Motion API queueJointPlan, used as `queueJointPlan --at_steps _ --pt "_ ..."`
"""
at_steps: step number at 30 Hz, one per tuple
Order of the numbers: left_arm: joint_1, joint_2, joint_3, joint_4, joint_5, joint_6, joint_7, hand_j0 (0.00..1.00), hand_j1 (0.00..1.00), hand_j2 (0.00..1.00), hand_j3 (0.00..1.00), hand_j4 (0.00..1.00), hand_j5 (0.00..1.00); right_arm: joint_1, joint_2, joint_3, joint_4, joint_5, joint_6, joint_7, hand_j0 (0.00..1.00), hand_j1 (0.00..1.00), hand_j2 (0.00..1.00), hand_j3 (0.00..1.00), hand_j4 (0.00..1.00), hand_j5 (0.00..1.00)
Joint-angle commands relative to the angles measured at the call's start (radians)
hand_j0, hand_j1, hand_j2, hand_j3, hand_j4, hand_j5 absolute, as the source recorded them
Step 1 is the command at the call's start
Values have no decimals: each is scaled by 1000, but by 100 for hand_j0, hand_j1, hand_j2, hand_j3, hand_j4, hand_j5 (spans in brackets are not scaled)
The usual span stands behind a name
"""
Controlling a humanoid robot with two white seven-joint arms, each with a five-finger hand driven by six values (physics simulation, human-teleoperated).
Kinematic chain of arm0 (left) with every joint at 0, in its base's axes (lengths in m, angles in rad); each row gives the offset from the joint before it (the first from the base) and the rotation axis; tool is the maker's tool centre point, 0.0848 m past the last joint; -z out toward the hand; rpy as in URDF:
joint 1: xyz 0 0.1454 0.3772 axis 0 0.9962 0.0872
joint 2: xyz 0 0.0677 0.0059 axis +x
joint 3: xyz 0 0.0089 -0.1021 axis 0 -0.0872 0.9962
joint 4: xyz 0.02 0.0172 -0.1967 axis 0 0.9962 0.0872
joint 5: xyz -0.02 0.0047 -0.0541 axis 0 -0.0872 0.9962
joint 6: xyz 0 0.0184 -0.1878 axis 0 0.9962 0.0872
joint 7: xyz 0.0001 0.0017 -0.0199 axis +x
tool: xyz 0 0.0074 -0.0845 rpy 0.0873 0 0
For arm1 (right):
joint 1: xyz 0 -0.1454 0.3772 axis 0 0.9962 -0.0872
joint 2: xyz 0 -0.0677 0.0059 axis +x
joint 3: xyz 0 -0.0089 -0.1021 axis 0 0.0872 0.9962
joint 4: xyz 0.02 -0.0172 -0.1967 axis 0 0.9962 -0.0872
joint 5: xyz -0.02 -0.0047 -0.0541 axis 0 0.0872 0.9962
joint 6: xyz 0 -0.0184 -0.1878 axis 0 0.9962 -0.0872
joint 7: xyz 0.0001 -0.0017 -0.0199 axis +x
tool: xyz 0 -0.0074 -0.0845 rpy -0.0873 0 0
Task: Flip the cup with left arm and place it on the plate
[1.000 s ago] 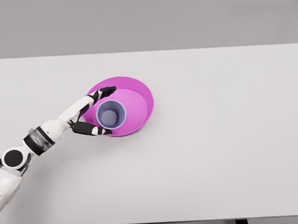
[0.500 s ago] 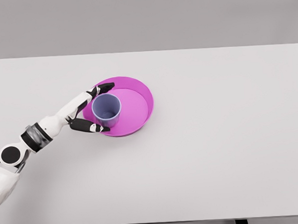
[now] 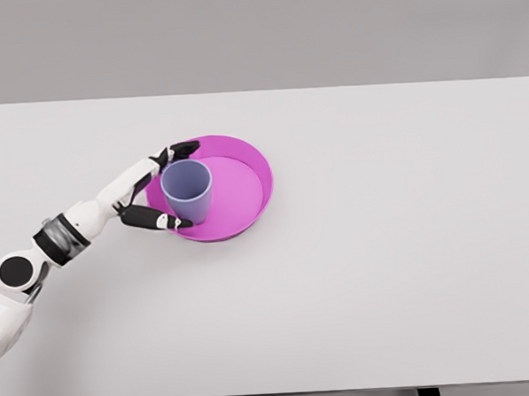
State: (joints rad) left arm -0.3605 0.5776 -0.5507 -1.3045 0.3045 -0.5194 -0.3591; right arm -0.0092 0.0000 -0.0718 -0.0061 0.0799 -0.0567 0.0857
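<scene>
While the white table (image 3: 382,245) spreads wide, a magenta plate (image 3: 246,177) sits left of its middle.
On the plate's left part a lavender cup (image 3: 187,191) stands upright, mouth up. Beside it the left hand (image 3: 149,197) has its fingers (image 3: 184,150) spread around the cup's sides; whether they touch it I cannot tell.
</scene>
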Motion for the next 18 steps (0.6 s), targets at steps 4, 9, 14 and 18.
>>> queueJointPlan --at_steps 4,9,14,18 --pt "-3 1 29 2 1 1 0 100 100 100 100 100 100 0 0 1 0 0 0 0 100 100 100 100 100 100" --pt "-2 1 49 1 1 2 0 100 100 100 100 100 100 0 0 0 0 0 0 0 100 100 100 100 100 100" --pt "-2 13 51 -1 1 1 0 100 100 100 100 100 100 0 0 0 0 0 0 0 100 100 100 100 100 100" --pt "8 34 49 -1 2 -22 0 100 100 100 100 100 100 0 0 0 0 0 0 0 100 100 100 100 100 100"
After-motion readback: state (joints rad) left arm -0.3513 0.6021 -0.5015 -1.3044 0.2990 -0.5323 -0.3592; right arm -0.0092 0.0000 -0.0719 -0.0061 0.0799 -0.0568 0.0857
